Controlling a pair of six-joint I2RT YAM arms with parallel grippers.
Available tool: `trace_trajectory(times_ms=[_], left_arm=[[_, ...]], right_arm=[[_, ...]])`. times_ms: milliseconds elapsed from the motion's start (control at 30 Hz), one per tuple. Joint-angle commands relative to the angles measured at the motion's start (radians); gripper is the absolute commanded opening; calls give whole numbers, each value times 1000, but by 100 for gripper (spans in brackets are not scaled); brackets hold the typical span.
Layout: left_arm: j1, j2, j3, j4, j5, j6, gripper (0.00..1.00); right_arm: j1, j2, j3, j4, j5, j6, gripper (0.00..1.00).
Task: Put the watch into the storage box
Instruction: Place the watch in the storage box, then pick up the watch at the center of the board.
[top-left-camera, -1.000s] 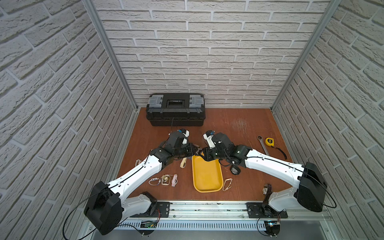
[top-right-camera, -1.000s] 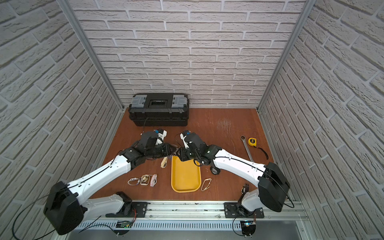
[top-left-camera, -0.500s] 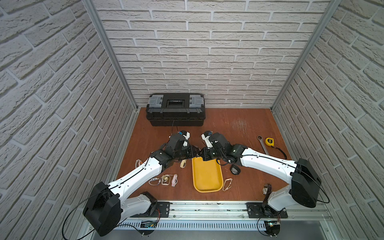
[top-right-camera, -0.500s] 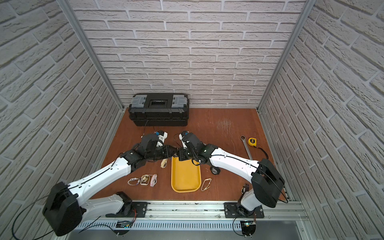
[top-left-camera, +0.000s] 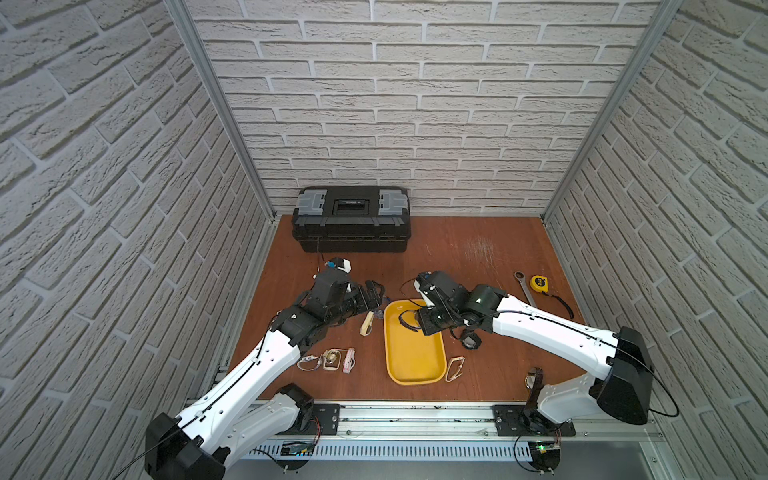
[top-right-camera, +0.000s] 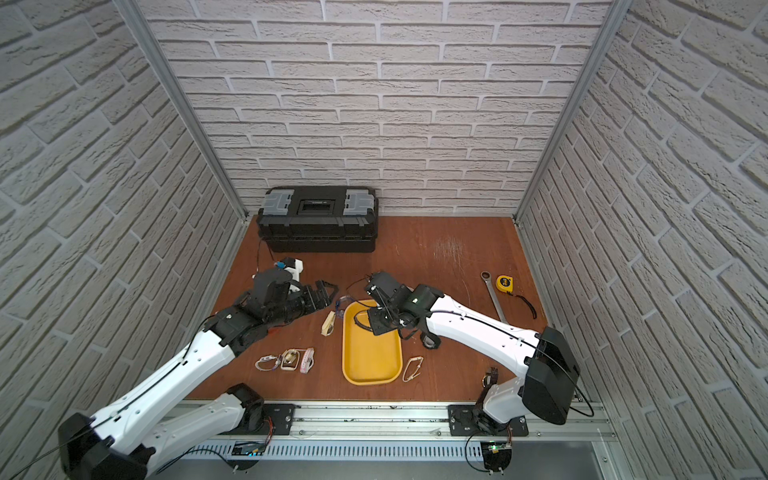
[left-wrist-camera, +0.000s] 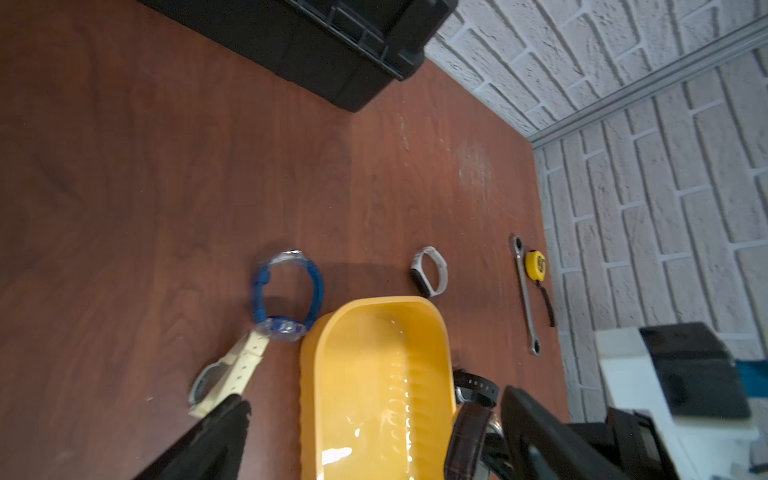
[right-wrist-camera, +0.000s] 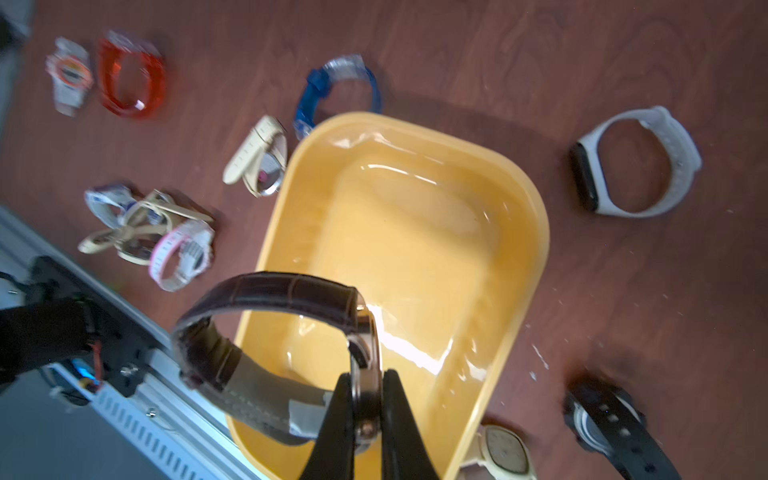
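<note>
In both top views the left tool (top-left-camera: 375, 298) hangs high over the brown worktop (top-left-camera: 478, 249) just beside the far left corner of the storage box (top-left-camera: 415, 361), its fingers spread wide with nothing between them. The right tool (top-left-camera: 417, 325) reaches over the far end of the box, and the watch (top-left-camera: 405, 325) shows there only as a thin dark loop, its case hidden by the tool's black body. A black toolbox (top-left-camera: 351, 220) stands against the back wall. Its lid panel carries a label too small to read, and so is the dark mark on the yellow tape measure (top-left-camera: 539, 283) beside the wrench (top-left-camera: 524, 291). In the left wrist view one dark finger (left-wrist-camera: 216, 436) is cut off by the frame edge. A blue watch (left-wrist-camera: 284, 327) touches the box's corner, a cream watch (left-wrist-camera: 237, 365) lies blurred beside it, and a white band (left-wrist-camera: 441, 272) sits beyond the box. In the right wrist view the right tool's fingers are clamped on the watch's metal case. Its brown strap arches above the box's inside, and whether it touches the bottom cannot be told. A red watch (right-wrist-camera: 131, 79), a bunch of pale watches (right-wrist-camera: 145, 232) and a black watch (right-wrist-camera: 611, 419) are smeared, their dials unreadable
</note>
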Motion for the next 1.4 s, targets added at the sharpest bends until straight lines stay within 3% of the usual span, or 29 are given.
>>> trace_trajectory(times_ms=[0,133,300,367,500,567,700,833,1067,1167,1233,1367], left_arm=[[-4,1,53,-208,-150,56,98],[-50,37,60,-290,-209,65,98],[-87,110,57,-324,-221,77,98],[-94,138,59,-328,-223,85,98],[-98,174,43,-300,-219,88,98],[-98,185,38,-284,-213,86,98],[-99,195,29,-263,-211,71,98],[-92,201,15,-238,-193,68,98],[-80,244,-16,-177,-156,76,98],[-78,300,-18,-140,-142,96,92],[-83,346,-15,-117,-141,113,85],[-82,433,1,-97,-166,138,79]], right_arm=[[39,66,16,-146,148,-11,3],[38,129,-15,-96,226,24,3],[39,216,9,-55,234,29,7],[39,238,28,-64,242,33,16],[41,232,28,-46,226,28,46],[40,208,20,-41,222,28,53],[42,62,-27,14,174,36,70],[41,-137,-99,89,101,9,79],[41,-427,-228,142,-69,-121,82],[40,-549,-321,194,-120,-138,85],[40,-609,-368,199,-119,-135,95],[41,-655,-418,203,-107,-114,96]])
